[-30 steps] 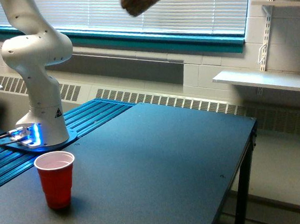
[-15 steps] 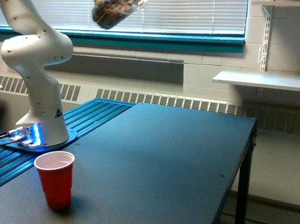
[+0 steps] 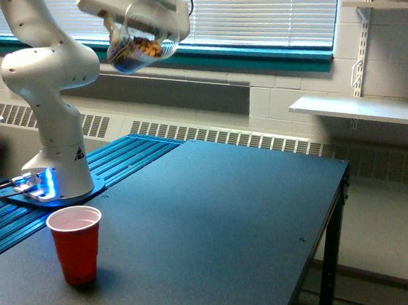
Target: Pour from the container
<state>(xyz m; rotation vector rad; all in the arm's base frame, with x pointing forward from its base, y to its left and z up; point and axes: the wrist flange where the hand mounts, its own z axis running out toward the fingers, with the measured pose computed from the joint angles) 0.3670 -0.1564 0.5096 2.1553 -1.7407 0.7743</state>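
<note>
A room with white block walls and one wide window with closed white blinds point(image 3: 263, 6) over a teal sill holds one dark, matte rectangular table point(image 3: 217, 229); a long white radiator grille point(image 3: 224, 137) runs along the wall behind it, and two white wall shelves hang at the exterior view's right.

At the exterior view's left, one white robot arm point(image 3: 47, 87) rises from a round base with blue lights, mounted on a blue ribbed strip point(image 3: 120, 162) that lies along the table's far left edge. Near the table's front left corner stands one red plastic cup point(image 3: 76, 244), upright, its pale inside showing, apart from the arm's base.

High above the table, in front of the blinds and to the right of the arm's column, the white claw point(image 3: 140, 20) grips one small clear round jar point(image 3: 136, 48) with brown nuts showing through its wall. The claw is clamped on the jar, though its fingers cannot be made out singly. The jar is tilted, its lower end slanting down toward the exterior view's left. It hangs well above the red cup and to its right.
</note>
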